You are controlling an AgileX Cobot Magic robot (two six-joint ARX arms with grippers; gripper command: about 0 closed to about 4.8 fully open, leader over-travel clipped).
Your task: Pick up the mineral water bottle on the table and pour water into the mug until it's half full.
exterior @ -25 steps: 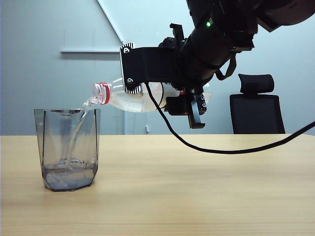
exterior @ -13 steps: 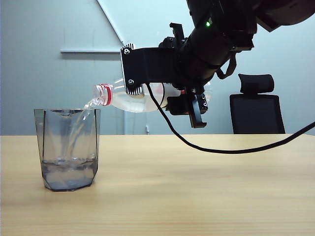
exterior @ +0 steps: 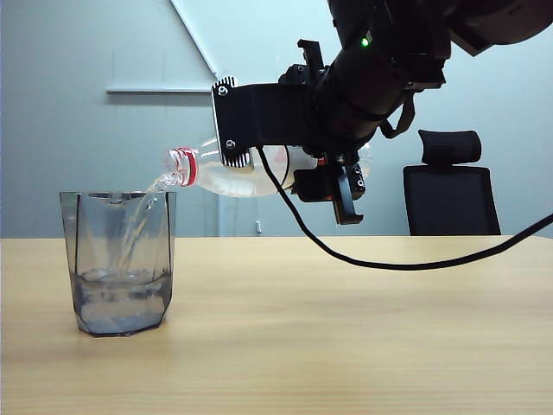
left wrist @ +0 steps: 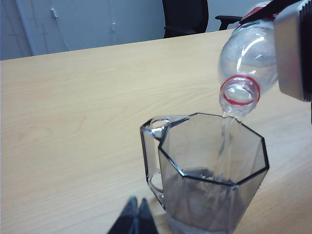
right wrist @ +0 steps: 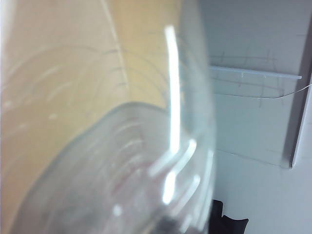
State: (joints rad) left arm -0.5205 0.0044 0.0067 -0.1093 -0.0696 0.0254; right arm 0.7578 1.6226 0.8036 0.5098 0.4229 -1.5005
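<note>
Clamping the mineral water bottle (exterior: 251,173) around its body, my right gripper (exterior: 298,143) holds it nearly level above the table (exterior: 346,328), neck tipped slightly down over the mug (exterior: 120,264). Water (exterior: 138,220) streams from the mouth into the mug, which stands on the table partly filled. My left gripper (left wrist: 134,219) sits low beside the mug, its fingertips pressed together.
</note>
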